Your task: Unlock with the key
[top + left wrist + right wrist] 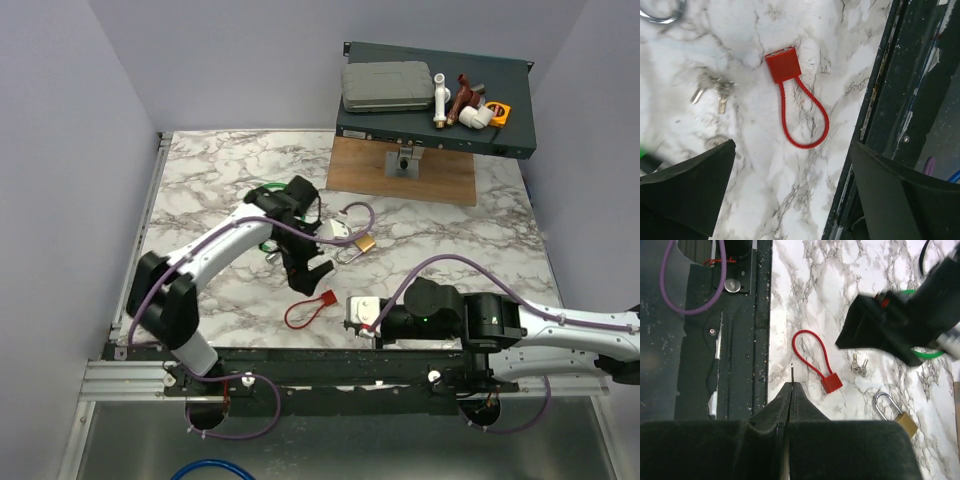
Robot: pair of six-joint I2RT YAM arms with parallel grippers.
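My right gripper (pixel 790 388) is shut on the key (pixel 791 373). Only its thin metal tip sticks out between the fingertips. It hovers high over the front of the marble table (pixel 220 170), and shows in the top view (pixel 352 312). A red padlock with a thin red cable loop (pixel 831 382) lies loose just ahead of it (pixel 322 299) (pixel 782 65). The brass padlock with a silver shackle (pixel 900 421) lies beyond (pixel 362 243). My left gripper (pixel 790 200) is open and empty above the table, over the red loop (pixel 305 265).
Two small silver keys (pixel 710 92) lie beside the red padlock (pixel 859 365). A green cable loop (pixel 927 354) lies under the left arm. A dark metal box (pixel 435 125) with a grey case and pipe fittings stands on a wooden board at the back right. The dark front rail (pixel 900 75) borders the table.
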